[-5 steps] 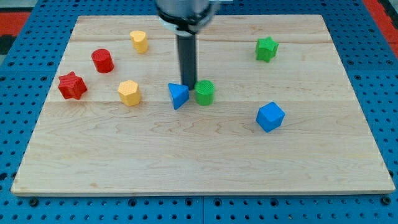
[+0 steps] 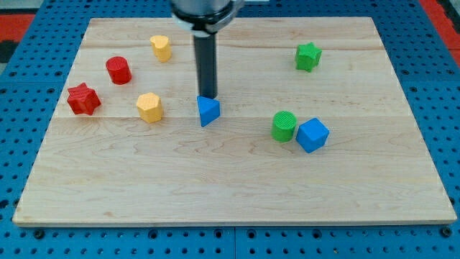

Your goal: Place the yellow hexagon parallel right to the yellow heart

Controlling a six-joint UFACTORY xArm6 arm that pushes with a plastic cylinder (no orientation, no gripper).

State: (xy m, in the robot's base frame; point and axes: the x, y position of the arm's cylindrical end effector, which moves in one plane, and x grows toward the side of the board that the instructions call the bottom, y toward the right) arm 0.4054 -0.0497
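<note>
A: Pale wood covers the desk [image 2: 237,187], set on blue pegboard. How far along is the job?

B: Hardly begun, I judge. From the blue triangle [image 2: 208,111], the yellow hexagon [image 2: 150,107] sits well to the view's left, the yellow heart [image 2: 161,47] up and left.

A: And my tip [image 2: 207,96]?

B: Touching the triangle's top edge. No pincer exists, so nothing is held.

A: Obstacles?

B: Red cylinder [image 2: 118,70] and red star [image 2: 83,98] lie further left; none blocks the spot right of the heart.

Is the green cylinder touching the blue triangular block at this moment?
No: the green cylinder sits beside the blue cube, well apart from the blue triangular block.
</note>
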